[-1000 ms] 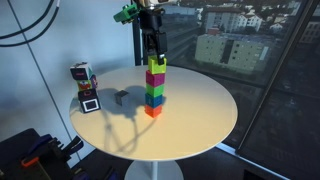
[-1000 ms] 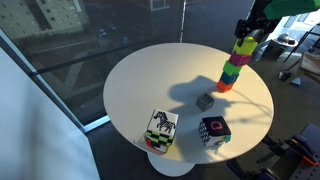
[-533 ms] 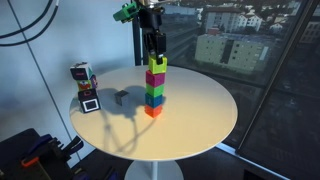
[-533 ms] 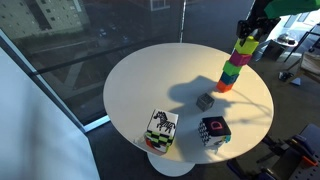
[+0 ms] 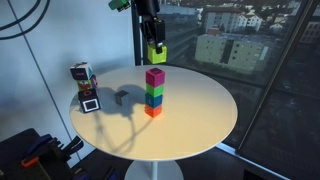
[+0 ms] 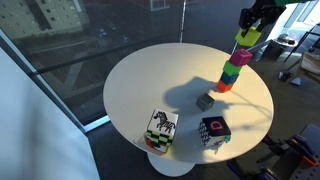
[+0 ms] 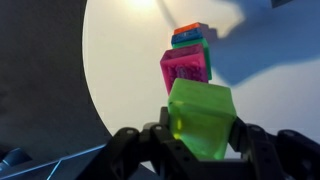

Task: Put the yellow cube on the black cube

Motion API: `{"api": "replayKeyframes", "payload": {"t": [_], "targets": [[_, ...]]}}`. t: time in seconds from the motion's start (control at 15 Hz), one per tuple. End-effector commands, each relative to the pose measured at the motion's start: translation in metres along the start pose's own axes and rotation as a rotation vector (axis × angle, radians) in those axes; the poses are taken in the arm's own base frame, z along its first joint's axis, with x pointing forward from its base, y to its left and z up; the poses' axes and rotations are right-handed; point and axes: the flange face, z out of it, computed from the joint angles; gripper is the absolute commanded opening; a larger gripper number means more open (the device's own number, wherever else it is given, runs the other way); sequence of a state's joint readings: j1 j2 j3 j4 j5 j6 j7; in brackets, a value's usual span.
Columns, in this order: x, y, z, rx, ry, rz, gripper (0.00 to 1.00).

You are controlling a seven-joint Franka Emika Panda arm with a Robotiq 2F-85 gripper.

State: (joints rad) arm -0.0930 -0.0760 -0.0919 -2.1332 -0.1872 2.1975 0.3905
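Yellow cube [image 5: 157, 53] — one — above four-cube stack [image 5: 153, 92]

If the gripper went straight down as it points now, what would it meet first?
Probably the magenta cube topping the stack; the gripper, holding the yellow cube, hangs roughly above it, though depth is unclear.

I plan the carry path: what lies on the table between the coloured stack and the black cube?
Between the stack and the black cube there is a small grey cube, in both exterior views.
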Motion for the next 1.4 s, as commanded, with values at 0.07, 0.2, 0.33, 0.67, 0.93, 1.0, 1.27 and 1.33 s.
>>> {"api": "replayKeyframes", "payload": {"t": [0.07,0.2,0.33,0.67,0.93,1.0,1.27,1.33], "targets": [[-0.013,-0.014,-0.031,0.043,0.040,-0.068,0.28],[-0.020,-0.023,-0.038,0.054,0.045,-0.103,0.28],[-0.029,-0.032,-0.041,0.064,0.036,-0.143,0.28],[-0.051,-0.044,-0.036,0.076,-0.024,-0.229,0.28],[-0.065,-0.048,-0.026,0.054,-0.063,-0.278,0.28],[-0.069,-0.049,-0.024,0.050,-0.066,-0.287,0.28],[-0.082,-0.060,-0.016,0.041,-0.066,-0.308,0.28],[-0.085,-0.064,-0.015,0.040,-0.065,-0.314,0.28]]}}
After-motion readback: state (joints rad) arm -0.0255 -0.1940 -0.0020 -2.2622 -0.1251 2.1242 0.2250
